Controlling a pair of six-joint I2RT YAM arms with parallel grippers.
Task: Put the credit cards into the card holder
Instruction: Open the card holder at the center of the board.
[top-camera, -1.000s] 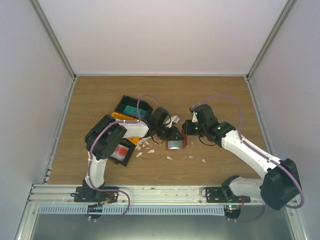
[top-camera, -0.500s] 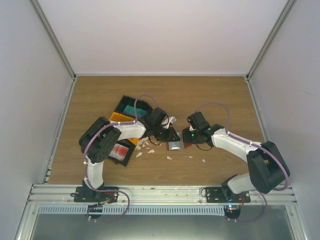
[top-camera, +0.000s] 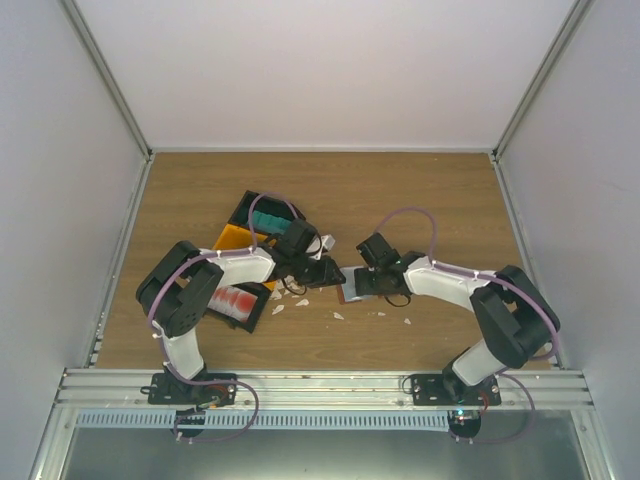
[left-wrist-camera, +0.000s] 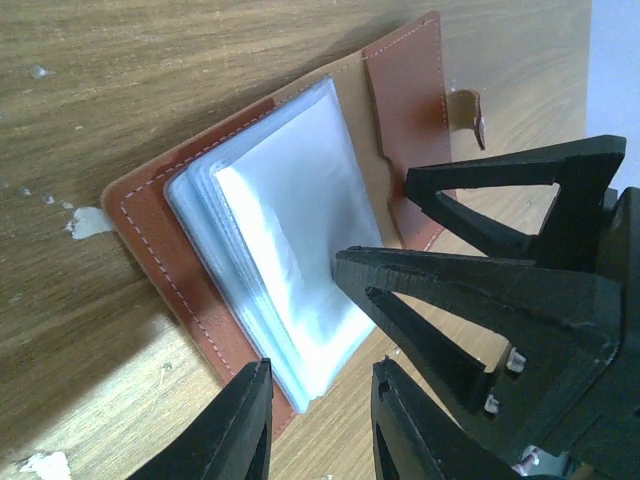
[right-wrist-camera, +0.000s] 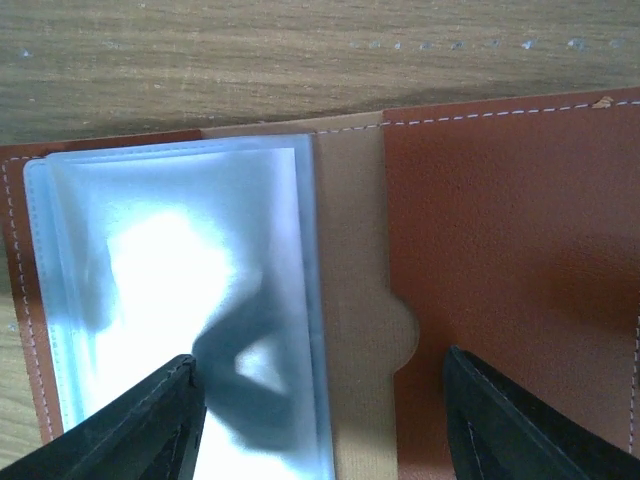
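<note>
Card holder open flat under spread right pincer

Right pincer came down; now over card holder

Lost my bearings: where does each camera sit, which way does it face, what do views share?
Top external: high behind the bases, looking down on the wooden table; left arm and right arm show.
Left wrist: looks down past the left gripper at the open reddish-brown leather-like card holder; the right gripper intrudes.
Right wrist: looks down between its fingers at the holder's clear sleeves.
Shared: both wrist views show the holder.
</note>
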